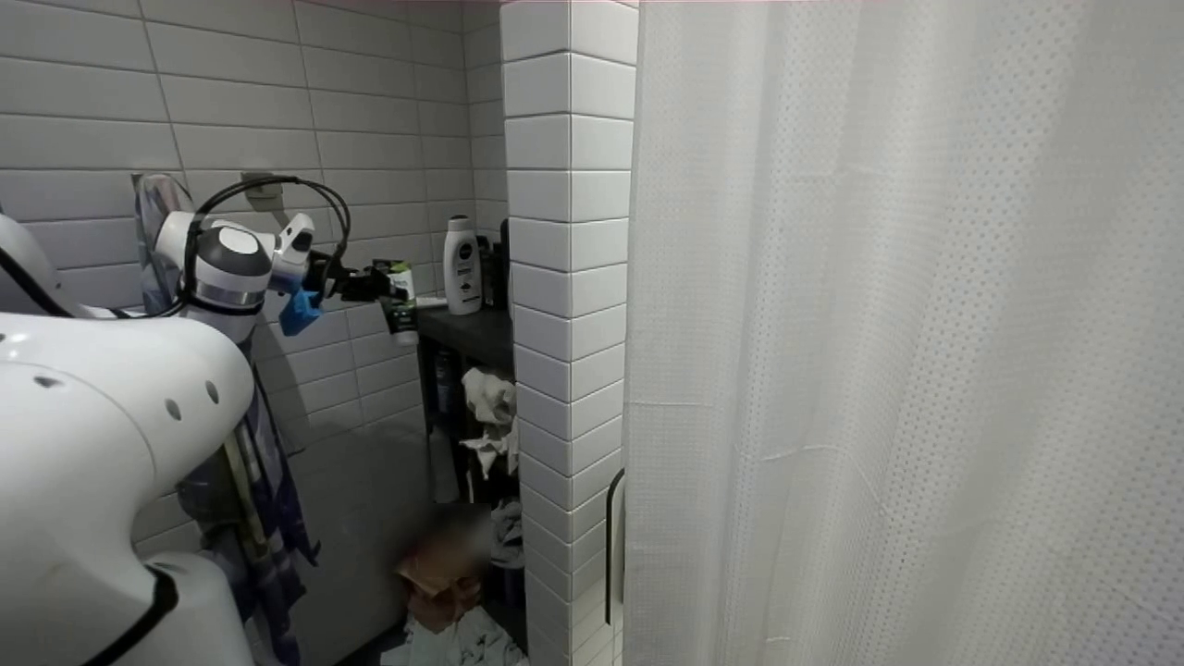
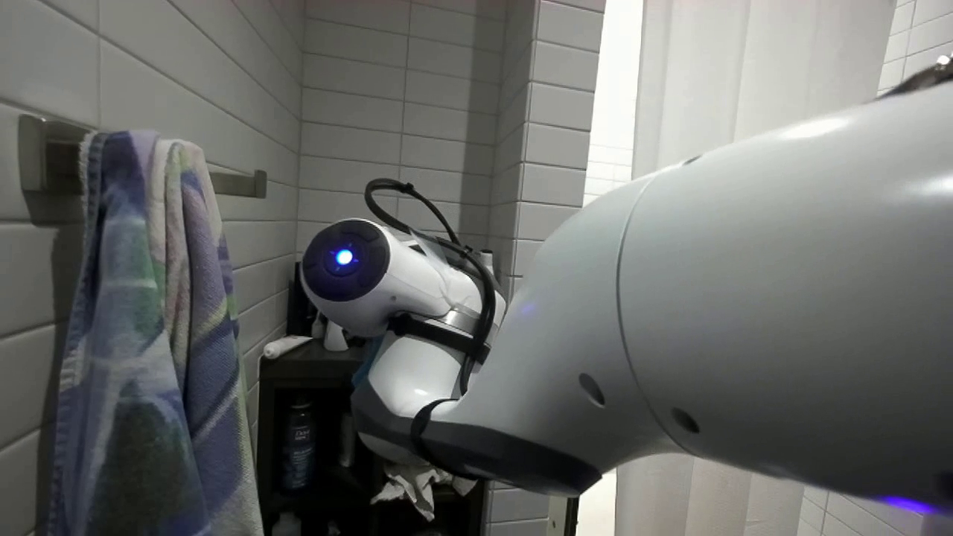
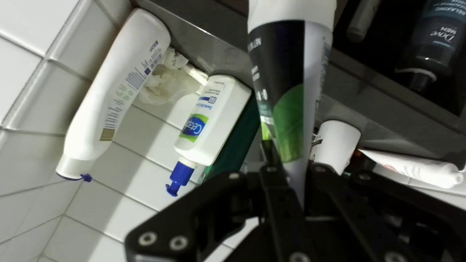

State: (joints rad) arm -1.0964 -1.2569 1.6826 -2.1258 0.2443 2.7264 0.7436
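- Walls (image 2: 350,74) are faced with glossy, oblong white tiles; one squared pillar (image 1: 569,296) is tiled likewise.
- One curtain (image 1: 879,333), pale and finely dimpled, is hung in soft folds beside the pillar.
- One arm (image 2: 744,298), smooth and rounded, is seen in both exterior views.
- One shelf (image 1: 467,338), dark and boxy, is set in the corner; plastic containers are crowded on its top.
- Patterned towelling (image 2: 149,335) is draped over one flat metal bar (image 2: 238,184).
- One pincer (image 3: 296,171), black and jointed, is pinched on the thin end of one black-green tube (image 3: 291,91), which is held up just beside the shelf's top, its white cap (image 3: 291,11) pointed down in an exterior view.
- Four bottles are counted in the wrist view: one curved white bottle (image 3: 116,87), one blue-topped pump bottle (image 3: 213,118), one half-hidden green bottle (image 3: 236,142), one dark Dove bottle (image 3: 435,43) kept inside the shelf.
- One white tube (image 3: 418,169) is laid on the shelf's top.
- One crumpled, papery wad (image 3: 167,83) is seen between the white bottle and the pump bottle.
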